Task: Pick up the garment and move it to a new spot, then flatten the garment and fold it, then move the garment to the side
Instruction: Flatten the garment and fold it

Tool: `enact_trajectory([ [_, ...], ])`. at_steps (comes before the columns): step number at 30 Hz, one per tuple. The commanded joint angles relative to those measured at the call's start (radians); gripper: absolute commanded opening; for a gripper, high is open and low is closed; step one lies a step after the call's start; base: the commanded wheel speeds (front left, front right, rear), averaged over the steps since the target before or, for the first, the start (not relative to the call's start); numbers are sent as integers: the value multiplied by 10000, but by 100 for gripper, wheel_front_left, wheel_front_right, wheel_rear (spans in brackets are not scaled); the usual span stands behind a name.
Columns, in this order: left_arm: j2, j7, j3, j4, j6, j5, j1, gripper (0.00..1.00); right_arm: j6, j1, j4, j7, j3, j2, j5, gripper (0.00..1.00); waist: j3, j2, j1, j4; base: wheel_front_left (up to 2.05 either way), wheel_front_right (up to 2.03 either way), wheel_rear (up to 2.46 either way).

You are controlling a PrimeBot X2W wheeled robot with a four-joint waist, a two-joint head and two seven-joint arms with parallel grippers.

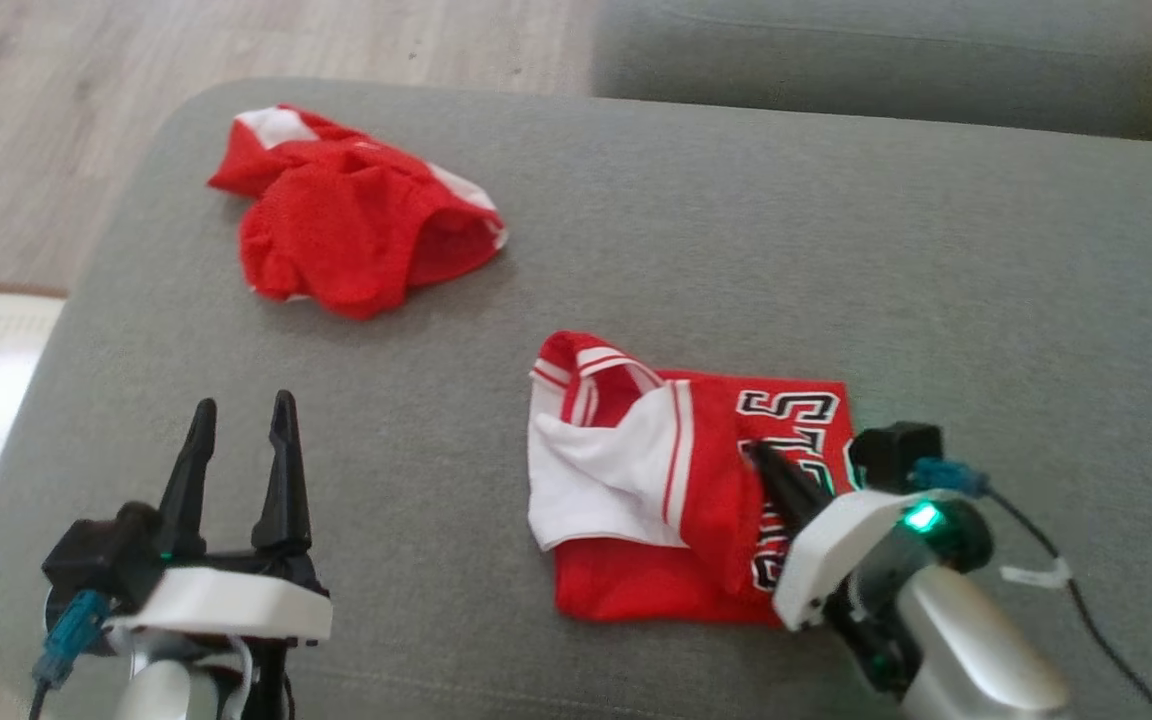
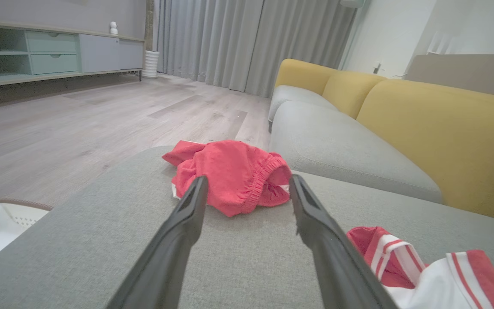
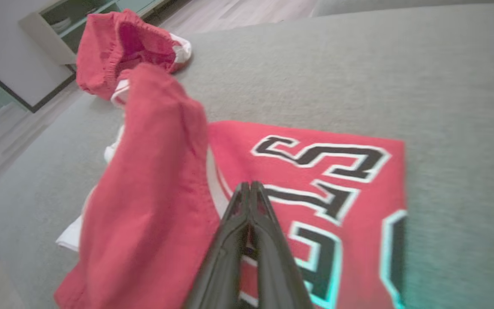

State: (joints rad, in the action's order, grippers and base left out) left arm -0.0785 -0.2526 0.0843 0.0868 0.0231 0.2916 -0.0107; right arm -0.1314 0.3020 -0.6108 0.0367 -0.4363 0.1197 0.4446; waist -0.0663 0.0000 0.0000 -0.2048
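Nearest us, our left hand (image 1: 244,402) hovered with its fingers spread and empty above the grey sofa seat (image 1: 936,250). Beyond it lay crumpled red shorts (image 1: 346,235), well apart from the work. Further right, the red jersey (image 1: 701,480) lay part-folded near the front of the seat, with a white flap turned up on its left half and black lettering on its right. Our right hand (image 1: 751,452) had its fingers pressed together, tips resting on the jersey beside a raised red fold; we could see no cloth between them. We judged this a flattening stroke within the fold. It wanted the tips kept low and swept leftward over the raised fold, with the left hand kept open and clear at the left.
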Motion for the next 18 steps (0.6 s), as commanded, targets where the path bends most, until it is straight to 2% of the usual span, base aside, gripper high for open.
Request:
enact_trajectory([
  [1,20,-91,-395,-341,62,-110,562,100,7,596,230,-66,-329,-249,218,0,-144,0,0,-341,0,0,0],
  [4,62,-91,-467,-348,130,-162,576,100,7,708,201,46,-1214,-479,574,0,-215,0,0,-533,0,0,0],
  [9,130,-91,-549,-228,238,-202,656,100,7,614,663,288,-3276,-655,1682,0,-283,0,0,-663,0,0,0],
  [12,158,-91,-633,-193,254,-245,678,100,7,752,1042,27,-4107,-673,2176,0,-279,0,0,-569,0,0,0],
  [15,175,-91,-717,-204,282,-307,675,100,7,1070,1269,-609,-4239,-544,2322,0,-207,0,0,-347,0,0,0],
  [18,185,-91,-823,-256,319,-377,664,100,7,1439,1488,-1427,-3914,-175,2231,0,-149,0,0,-45,0,0,0],
])
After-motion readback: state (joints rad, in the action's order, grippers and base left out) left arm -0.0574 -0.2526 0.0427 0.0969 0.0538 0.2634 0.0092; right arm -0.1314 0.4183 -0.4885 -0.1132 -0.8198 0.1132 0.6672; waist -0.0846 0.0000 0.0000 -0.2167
